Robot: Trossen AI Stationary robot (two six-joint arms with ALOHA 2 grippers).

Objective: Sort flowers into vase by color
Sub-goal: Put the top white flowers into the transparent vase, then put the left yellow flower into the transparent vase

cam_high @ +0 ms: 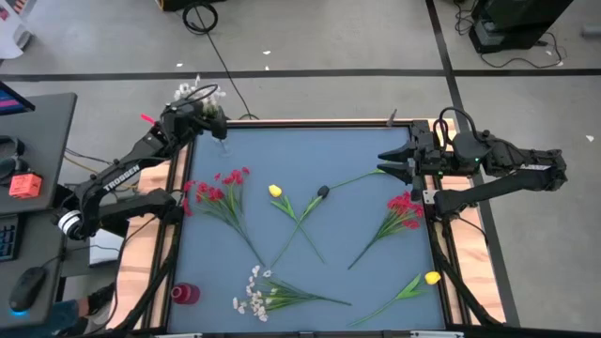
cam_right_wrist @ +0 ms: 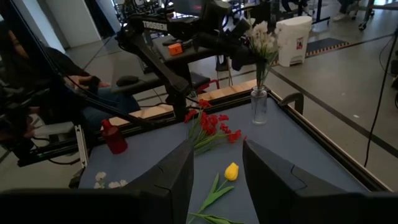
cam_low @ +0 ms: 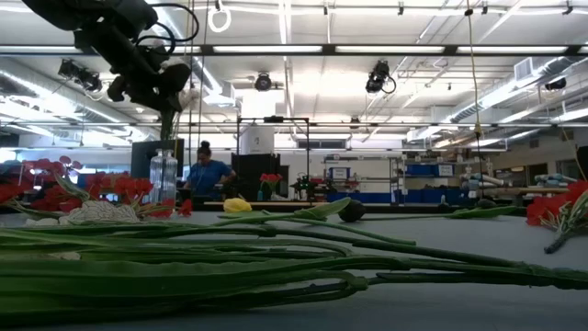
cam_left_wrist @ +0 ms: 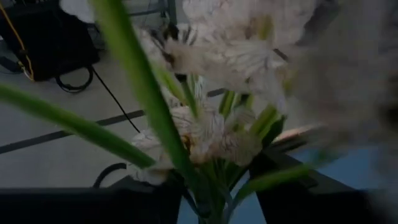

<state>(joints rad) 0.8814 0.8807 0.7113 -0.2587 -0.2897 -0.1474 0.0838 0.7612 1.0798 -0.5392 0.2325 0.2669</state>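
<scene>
A blue-topped bench (cam_high: 310, 150) with a pale wooden rim sits on a grey floor crossed by dark tape lines. Black cables (cam_high: 200, 16) coil on the floor beyond it. A side desk holds a computer mouse (cam_high: 28, 284) and an orange box (cam_high: 25, 185). A person (cam_low: 206, 172) (seen from behind) stands far across the room.
</scene>
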